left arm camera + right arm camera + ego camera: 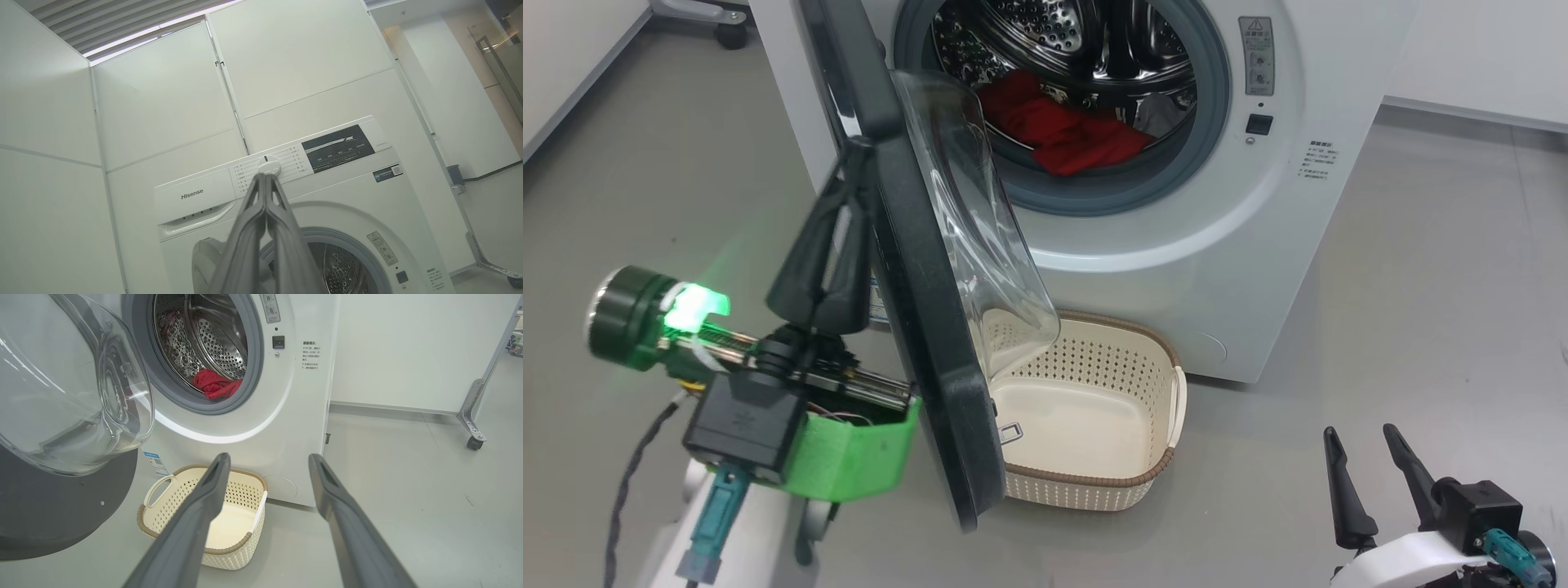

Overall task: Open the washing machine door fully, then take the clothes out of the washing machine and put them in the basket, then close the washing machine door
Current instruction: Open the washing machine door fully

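Observation:
The washing machine (1258, 245) stands white ahead of me, its steel drum exposed. The washing machine door (931, 367) is swung out toward me, edge-on, with its clear glass bowl (73, 396) facing the drum. Red clothes (1062, 131) lie in the drum's lower part, also seen as clothes (216, 386) from the right wrist. The cream basket (1086, 480) sits empty on the floor under the door. My left gripper (848, 163) is shut, fingers in free air in front of the door, holding nothing. My right gripper (1364, 441) is open at the lower right, apart from everything.
Grey floor stretches right of the machine. A metal frame leg with a caster (474, 437) stands by the white wall at the far right, and another caster (731, 33) sits behind the machine's left side. White wall panels (163, 102) rise behind the machine.

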`<state>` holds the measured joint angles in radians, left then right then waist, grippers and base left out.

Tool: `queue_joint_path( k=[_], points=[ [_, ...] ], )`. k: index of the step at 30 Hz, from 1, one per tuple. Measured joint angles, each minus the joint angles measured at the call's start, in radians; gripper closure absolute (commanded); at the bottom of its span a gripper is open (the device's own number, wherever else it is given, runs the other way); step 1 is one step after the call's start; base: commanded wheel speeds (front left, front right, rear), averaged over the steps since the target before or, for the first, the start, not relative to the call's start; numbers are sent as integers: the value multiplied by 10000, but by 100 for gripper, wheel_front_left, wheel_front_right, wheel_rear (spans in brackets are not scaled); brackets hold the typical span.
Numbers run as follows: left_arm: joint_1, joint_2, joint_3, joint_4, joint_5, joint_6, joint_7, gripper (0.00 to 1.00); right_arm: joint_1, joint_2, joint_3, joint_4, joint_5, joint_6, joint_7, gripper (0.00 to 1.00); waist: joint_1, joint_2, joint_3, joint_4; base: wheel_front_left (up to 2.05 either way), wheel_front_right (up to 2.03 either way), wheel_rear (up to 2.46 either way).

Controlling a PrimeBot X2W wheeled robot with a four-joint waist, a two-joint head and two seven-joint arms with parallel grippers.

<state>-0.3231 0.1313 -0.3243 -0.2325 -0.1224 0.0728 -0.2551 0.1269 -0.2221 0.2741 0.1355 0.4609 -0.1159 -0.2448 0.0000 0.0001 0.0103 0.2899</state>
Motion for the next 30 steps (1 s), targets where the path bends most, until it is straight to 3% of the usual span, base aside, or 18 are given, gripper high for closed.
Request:
queue_joint_path(
  k=[7, 14, 22, 30],
  points=[
    [-152, -389, -1645, -1168, -81, -844, 640, 100, 16, 44, -19, 2, -44, 0, 0, 0, 0, 0, 12, -64, 0, 0, 0],
    [335, -527, -2970, -1126, -757, -1446, 1927, 100, 20, 77, -31, 4, -59, 6, 0, 0, 0, 0, 64, -98, 0, 0, 0],
    [1279, -531, -3371, -913, -1204, -1419, 2823, 100, 27, 82, -46, 6, -73, 88, 0, 0, 0, 0, 154, -127, 0, 0, 0],
    [2200, -533, -3352, -535, -1534, -928, 3438, 100, 36, 79, -92, 6, -146, 121, 0, 0, 0, 0, 292, -153, 0, 0, 0]
  ],
)
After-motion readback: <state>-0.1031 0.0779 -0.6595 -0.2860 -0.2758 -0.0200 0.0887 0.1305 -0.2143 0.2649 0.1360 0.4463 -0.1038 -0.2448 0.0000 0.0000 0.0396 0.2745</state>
